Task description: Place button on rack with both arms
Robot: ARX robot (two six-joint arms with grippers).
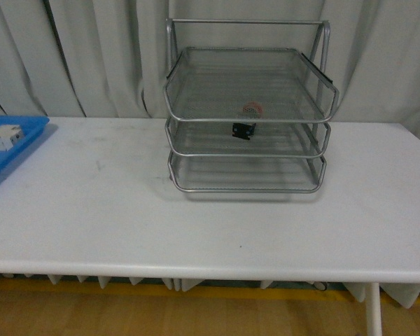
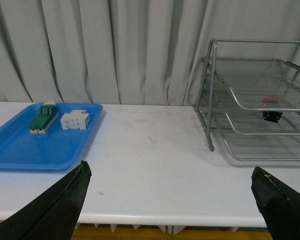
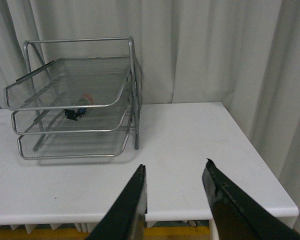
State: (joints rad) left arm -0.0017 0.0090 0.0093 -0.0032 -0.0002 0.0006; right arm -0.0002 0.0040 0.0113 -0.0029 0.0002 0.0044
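The silver wire-mesh rack (image 1: 248, 119) stands at the back middle of the white table. The button (image 1: 246, 120), red cap on a dark body, lies on the rack's middle tier; it also shows through the mesh as the button (image 2: 271, 109) and the button (image 3: 78, 108). Neither arm appears in the front view. My left gripper (image 2: 170, 172) is open, its dark fingers wide apart above the table's front edge, far from the rack (image 2: 260, 100). My right gripper (image 3: 175, 167) is open too, empty, over the table's front edge to the right of the rack (image 3: 75, 105).
A flat blue tray (image 2: 35, 137) lies at the table's left end, holding a green-topped cream block (image 2: 44, 118) and a white blocky component (image 2: 75, 120). The tray's corner (image 1: 7, 143) shows in the front view. Pale curtains hang behind the table.
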